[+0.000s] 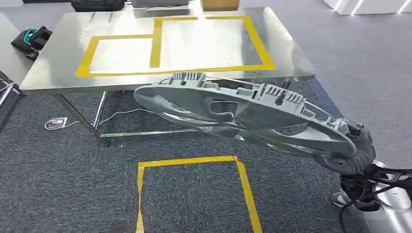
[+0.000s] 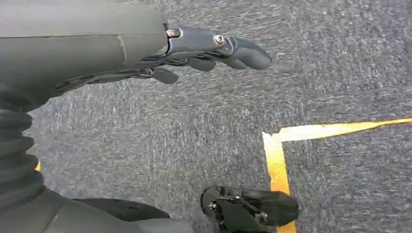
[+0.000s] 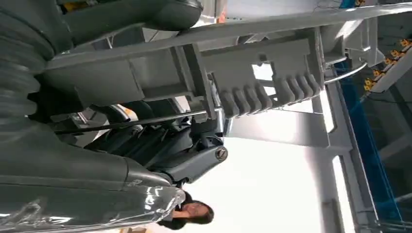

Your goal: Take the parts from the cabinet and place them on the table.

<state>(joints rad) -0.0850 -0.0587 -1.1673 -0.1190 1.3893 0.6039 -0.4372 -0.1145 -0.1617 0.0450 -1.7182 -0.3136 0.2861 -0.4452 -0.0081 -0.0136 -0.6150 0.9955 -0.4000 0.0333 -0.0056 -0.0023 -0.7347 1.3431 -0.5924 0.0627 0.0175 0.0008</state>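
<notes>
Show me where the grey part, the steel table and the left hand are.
grey part (image 1: 252, 109): head view, on its ribbed middle.
steel table (image 1: 58, 73): head view, on its bare left side.
left hand (image 2: 214, 48): left wrist view, on the dark fingers.

A large grey cast-metal part (image 1: 252, 116), flat and oval with ribbed fins along its edge and open cut-outs through its body, is held in the air by the right hand (image 1: 352, 155) at its right end. It lies nearly level, tilted down to the right, just in front of the near edge of the steel bench (image 1: 58, 73), whose top carries yellow tape outlines.
</notes>
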